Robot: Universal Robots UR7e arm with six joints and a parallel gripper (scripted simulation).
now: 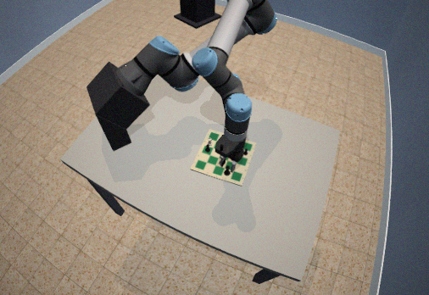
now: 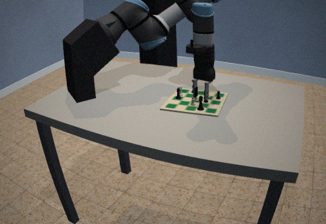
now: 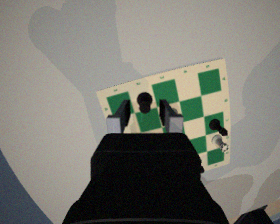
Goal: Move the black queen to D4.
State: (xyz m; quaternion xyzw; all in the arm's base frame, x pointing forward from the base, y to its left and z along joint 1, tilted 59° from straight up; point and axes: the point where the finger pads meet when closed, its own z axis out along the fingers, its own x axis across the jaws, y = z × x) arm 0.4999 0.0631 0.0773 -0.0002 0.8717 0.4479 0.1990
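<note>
The arm reaches down over the small green-and-cream chessboard [image 2: 215, 108] on the grey table [image 2: 129, 133], wrist pointing straight at the squares; the gripper [image 2: 200, 89] stands released, its jaws parted with nothing clamped in them; in the wrist view the two fingers frame a dark round-topped piece [image 3: 144, 102] that sits in the gap, level with the fingertips and apart from both pads as far as I can tell; it stands near the board's far left corner in that view, on or beside a green square, and I take it for the black queen, though the picture is too soft to be sure of the crown; the edge letters and digits are too small to read, so I cannot name its square; over in the exterior view the fingers hang low among the pieces, tips down near the board's surface; a tall black piece [image 2: 200, 103] stands upright nearer the front edge, a pale piece [image 2: 192, 101] just beside it; another black piece [image 2: 178, 93] stands at the left side with a pale one [image 2: 181, 91] right behind it, and a short black piece [image 2: 218, 94] sits alone at the far right corner; every piece I can make out is upright; the top view hides most of the board's middle under the wrist [image 1: 231, 146].
</note>
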